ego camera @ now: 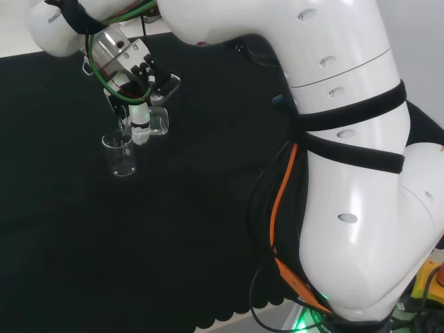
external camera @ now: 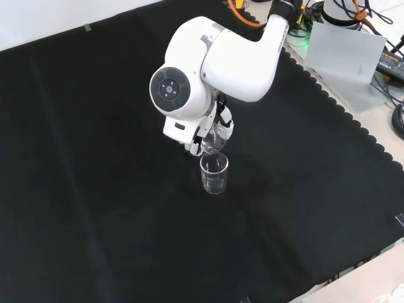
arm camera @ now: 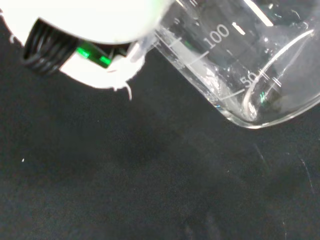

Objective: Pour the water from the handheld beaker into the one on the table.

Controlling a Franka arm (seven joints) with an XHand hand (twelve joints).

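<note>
Hand [ego camera: 141, 118] upper left of head view, fingers grasping tilted beaker [ego camera: 158, 122] just above table beaker [ego camera: 121, 154] on black cloth [ego camera: 173, 229]

**Black-clothed bench, one beaker standing on it**

The bench [external camera: 95, 189] is covered edge to edge by a black cloth [external camera: 303, 208] with a scalloped border (the wavy cut shows best along the right and lower sides of the front view). The cloth lies flat and dark, with a few pale specks in the wrist view. A single clear glass beaker [external camera: 214, 173] stands upright directly on the cloth, near the middle of the front view and toward the upper left in the head view [ego camera: 120, 154]. Its mouth faces up. Whether it holds any water cannot be told.
</note>
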